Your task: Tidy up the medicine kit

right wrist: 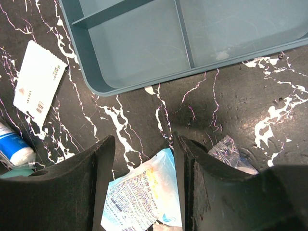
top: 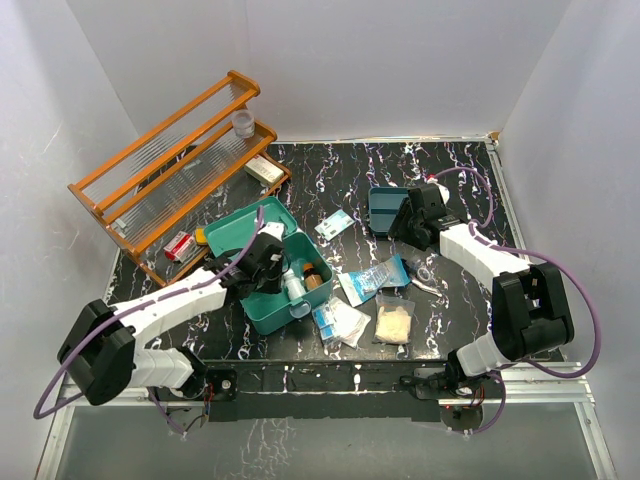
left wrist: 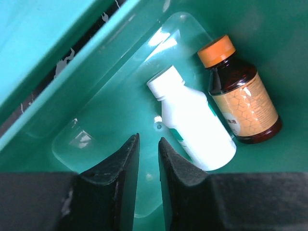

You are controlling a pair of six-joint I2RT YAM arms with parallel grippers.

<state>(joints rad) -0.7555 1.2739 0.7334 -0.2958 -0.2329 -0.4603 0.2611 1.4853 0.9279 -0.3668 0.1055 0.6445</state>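
Observation:
The teal medicine kit (top: 262, 305) stands open at front left, its lid (top: 232, 228) tilted back. A white bottle (left wrist: 192, 122) and an amber bottle with an orange cap (left wrist: 243, 98) lie inside it. My left gripper (left wrist: 148, 139) reaches into the kit beside the white bottle, its jaws a narrow gap apart with nothing between them. My right gripper (right wrist: 143, 139) is open and empty, hovering over a blue-and-white packet (right wrist: 142, 195) just in front of the shallow teal tray (right wrist: 144, 53).
An orange wooden rack (top: 170, 165) stands at back left, holding small boxes and a cup. A white sachet (right wrist: 38, 82), a clear bag (right wrist: 231, 151), a gauze pack (top: 395, 322) and small packets (top: 340, 322) lie on the black marble table between the kit and the tray.

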